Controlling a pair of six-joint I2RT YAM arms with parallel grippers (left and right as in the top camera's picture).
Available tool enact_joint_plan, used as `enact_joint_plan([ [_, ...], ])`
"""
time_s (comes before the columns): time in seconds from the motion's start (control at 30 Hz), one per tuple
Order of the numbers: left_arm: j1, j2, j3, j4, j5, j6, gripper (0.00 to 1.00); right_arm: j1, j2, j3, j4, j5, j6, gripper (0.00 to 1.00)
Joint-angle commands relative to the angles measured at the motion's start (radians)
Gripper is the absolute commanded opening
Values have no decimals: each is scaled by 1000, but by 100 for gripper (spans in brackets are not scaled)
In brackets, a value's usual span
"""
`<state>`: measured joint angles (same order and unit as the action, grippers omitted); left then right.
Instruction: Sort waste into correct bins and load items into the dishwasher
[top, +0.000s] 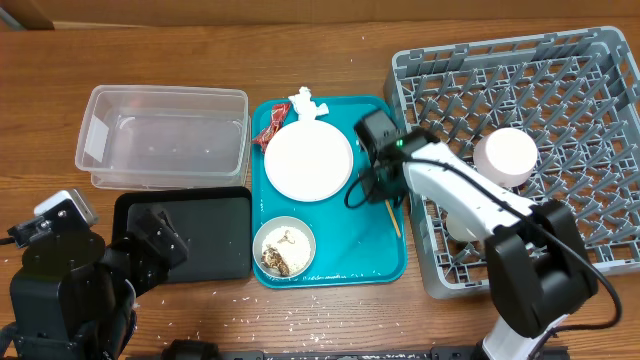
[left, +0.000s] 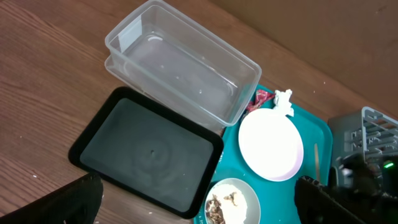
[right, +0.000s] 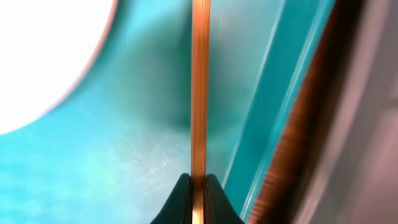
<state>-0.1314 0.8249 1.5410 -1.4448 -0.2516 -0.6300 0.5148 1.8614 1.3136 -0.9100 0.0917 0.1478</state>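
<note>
My right gripper (top: 391, 197) is shut on a thin wooden chopstick (right: 199, 93) over the right side of the teal tray (top: 345, 255); the chopstick (top: 394, 218) shows below the gripper in the overhead view. The white plate (top: 308, 161) lies on the tray, with a white tissue (top: 306, 102) and red wrapper (top: 269, 129) at its far edge. A bowl with food scraps (top: 284, 247) sits at the tray's front. A pale bowl (top: 505, 155) rests in the grey dish rack (top: 600, 120). My left gripper (left: 199, 205) is open and empty above the black tray (top: 190, 232). The clear tub (top: 165, 137) stands behind.
The wooden table's front edge lies just below the black tray and teal tray. The dish rack's left wall (top: 412, 180) stands right beside my right gripper. My right arm (top: 480, 205) reaches across the rack's front left part.
</note>
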Motion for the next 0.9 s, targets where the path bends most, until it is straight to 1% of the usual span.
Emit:
enact_joint_plan([
  [0.0,-2,-1,14,1,-18,-13,100,-17,-105,154,-42,65,-10,4],
  [0.1,-2,-1,14,1,-18,-13,100,-53,-143,212,-66,137,-10,4],
  [0.2,-2,-1,14,1,-18,-13,100,-113,-150,210,-67,171,-12,4],
  [0.33,-2,-1,14,1,-18,-13,100,-196,-133,153,-37,164,-20,4],
  [0.4,-2,-1,14,1,-18,-13,100,-222,-117,111,0,114,-74,4],
  [0.43,-2,-1,14,1,-18,-13,100,-230,-106,82,19,92,-105,4],
  [0.53,-2,-1,14,1,-18,-13,100,-221,-82,49,20,86,-111,5],
  [0.57,-2,-1,14,1,-18,-13,100,-211,-82,50,20,88,-111,18],
  [0.6,-2,-1,14,1,-18,-13,100,-201,-90,57,18,91,-111,35],
  [0.63,-2,-1,14,1,-18,-13,100,-187,-100,71,12,91,-111,42],
  [0.73,-2,-1,14,1,-18,-13,100,-135,-142,119,-11,62,-93,47],
  [0.8,-2,-1,14,1,-18,-13,100,-69,-172,146,-19,16,-92,47],
  [0.87,-2,-1,14,1,-18,-13,100,-4,-175,146,-7,-11,-56,47],
])
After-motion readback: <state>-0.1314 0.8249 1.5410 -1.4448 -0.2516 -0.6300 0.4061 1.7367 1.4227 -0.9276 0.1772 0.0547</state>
